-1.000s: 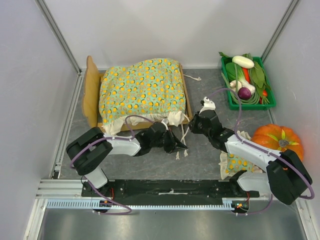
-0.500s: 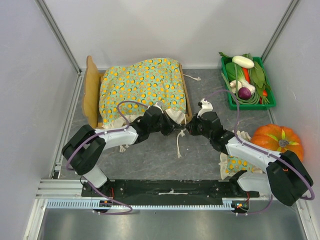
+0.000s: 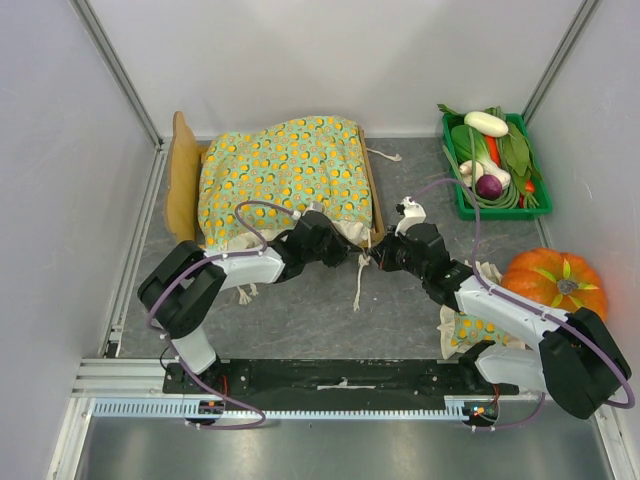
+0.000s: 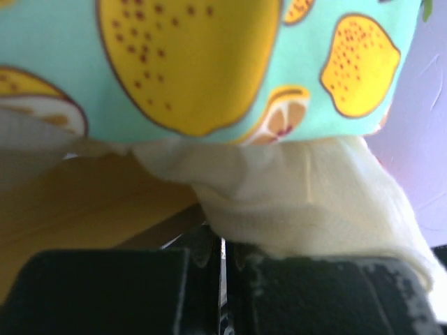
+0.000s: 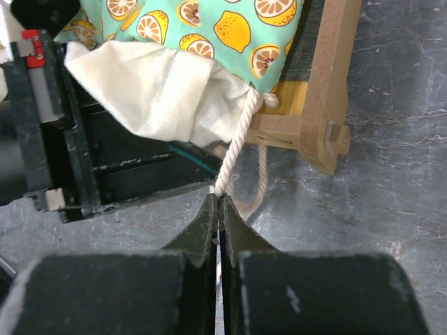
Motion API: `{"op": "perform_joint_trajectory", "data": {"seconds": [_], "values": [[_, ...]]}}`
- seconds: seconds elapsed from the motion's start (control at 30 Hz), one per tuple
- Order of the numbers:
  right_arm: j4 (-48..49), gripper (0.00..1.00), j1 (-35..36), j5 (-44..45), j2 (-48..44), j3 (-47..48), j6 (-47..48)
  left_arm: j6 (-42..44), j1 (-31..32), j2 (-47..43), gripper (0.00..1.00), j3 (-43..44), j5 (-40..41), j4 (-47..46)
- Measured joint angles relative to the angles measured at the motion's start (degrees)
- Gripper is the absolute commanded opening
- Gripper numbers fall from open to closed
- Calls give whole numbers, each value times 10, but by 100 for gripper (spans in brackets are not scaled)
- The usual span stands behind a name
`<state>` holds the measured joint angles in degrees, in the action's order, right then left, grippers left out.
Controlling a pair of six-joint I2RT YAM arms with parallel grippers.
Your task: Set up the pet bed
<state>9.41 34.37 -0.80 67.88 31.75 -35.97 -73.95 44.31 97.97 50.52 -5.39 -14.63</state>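
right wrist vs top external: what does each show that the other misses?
Right wrist only: the right gripper shut on the cream cord. Top external only: the headboard, the green vegetable tray, the pumpkin. Both: the lemon-print blanket over the pet bed.

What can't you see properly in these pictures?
- The pet bed, its base: in the top view the blanket covers it.
- The pillow: in the top view the right arm crosses it, so only part shows.
- The left gripper: the left wrist view is too close and blurry to tell whether its shut fingers pinch the ruffle.
- The cord, its end: in the right wrist view it runs into the shut right gripper.
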Motion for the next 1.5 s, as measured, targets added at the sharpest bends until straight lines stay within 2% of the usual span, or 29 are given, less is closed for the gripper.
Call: {"op": "perform_joint_trajectory", "data": {"seconds": [0.33, 0.77, 1.5], "values": [[-2, 0, 0, -27, -3, 0, 3, -8, 0, 16, 2, 34, 23, 12], [-4, 0, 0, -50, -7, 0, 7, -27, 1, 18, 2, 34, 36, 8], [-14, 3, -1, -48, 41, 44, 11, -12, 4, 41, 2, 49, 14, -12]]}}
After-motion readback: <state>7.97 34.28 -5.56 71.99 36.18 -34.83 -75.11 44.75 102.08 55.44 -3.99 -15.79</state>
